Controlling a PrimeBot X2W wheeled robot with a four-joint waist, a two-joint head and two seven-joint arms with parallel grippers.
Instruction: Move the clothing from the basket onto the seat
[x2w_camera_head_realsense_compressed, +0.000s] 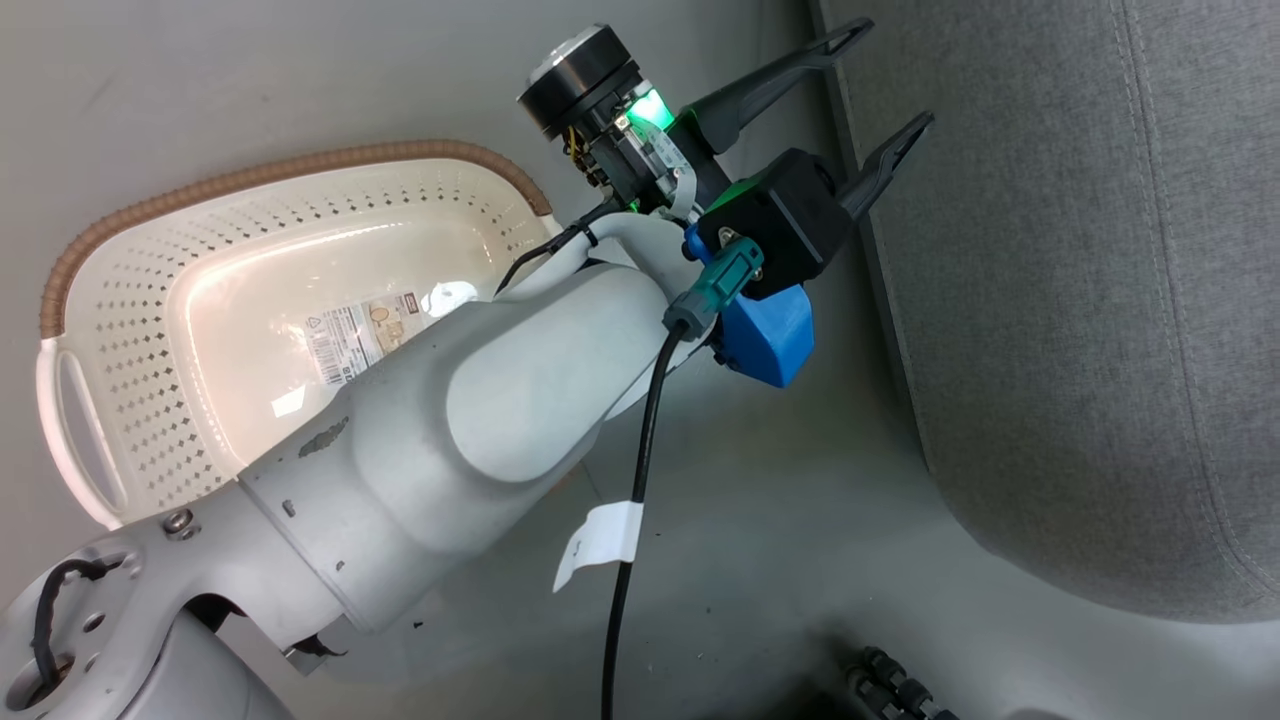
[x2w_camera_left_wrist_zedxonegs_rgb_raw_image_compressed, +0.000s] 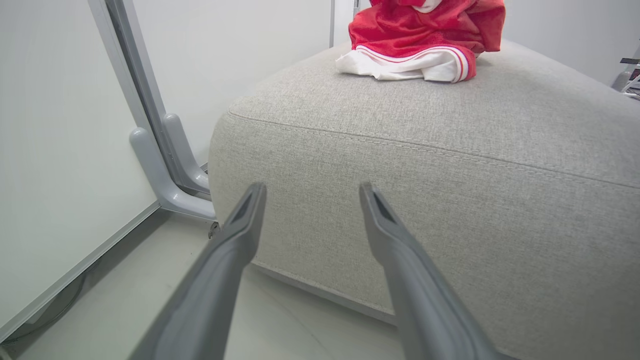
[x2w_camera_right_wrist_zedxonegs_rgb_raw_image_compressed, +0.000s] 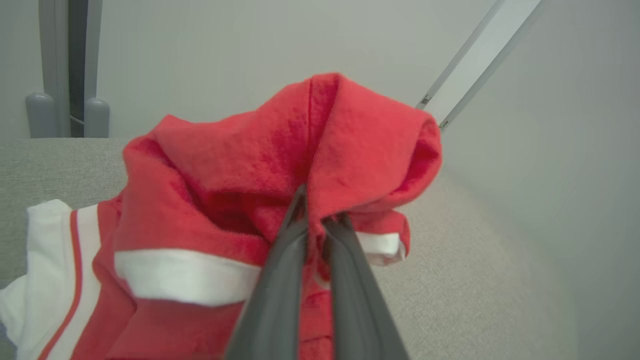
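The left gripper (x2w_camera_head_realsense_compressed: 892, 72) reaches out over the pale floor (x2w_camera_head_realsense_compressed: 780, 520) just beside the edge of the seat (x2w_camera_head_realsense_compressed: 1080, 300). Its two dark fingers are spread wide apart with nothing between them. In its own wrist view the fingers point at the front side of the grey seat, below the seam line, and do not touch the fabric.

The basket (x2w_camera_head_realsense_compressed: 130, 330) stands on the floor to the left of that arm, well apart from the seat. Its bare bottom shows a label sticker (x2w_camera_head_realsense_compressed: 360, 335) (partly covered by the pale forearm). A black cable (x2w_camera_head_realsense_compressed: 640, 480) with a white tag runs down from the wrist.

The clothing (x2w_camera_left_wrist_zedxonegs_rgb_raw_image_compressed: 420, 30) is on top of the seat, a red heap with a white panel and thin red stripes at its lower edge. It sits back from the seat's rounded corner. The right gripper (x2w_camera_right_wrist_zedxonegs_rgb_raw_image_compressed: 315, 220) is closed tight on a bunched fold of the red fabric, which rises above its fingertips. The white-banded parts of the clothing lie against the seat cushion below. A grey metal post (x2w_camera_left_wrist_zedxonegs_rgb_raw_image_compressed: 150, 125) stands by the wall beside the seat
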